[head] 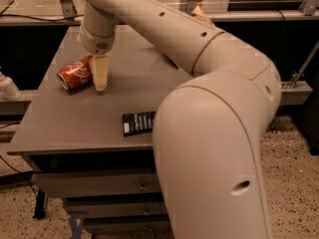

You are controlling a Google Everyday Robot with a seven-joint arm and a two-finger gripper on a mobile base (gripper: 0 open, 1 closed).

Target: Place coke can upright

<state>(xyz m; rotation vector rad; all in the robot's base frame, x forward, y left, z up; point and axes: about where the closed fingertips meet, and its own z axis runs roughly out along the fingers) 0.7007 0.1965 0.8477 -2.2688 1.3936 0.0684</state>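
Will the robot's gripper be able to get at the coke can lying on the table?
Probably yes. The gripper hangs right beside the coke can, which lies on its side on the table. Nothing stands between them, and the dark packet lies well apart.

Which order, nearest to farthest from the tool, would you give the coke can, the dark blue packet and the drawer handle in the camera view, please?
From the tool, low over the table:
1. coke can, lying on its side right beside the tool.
2. dark blue packet, flat near the front edge.
3. drawer handle, below the tabletop.
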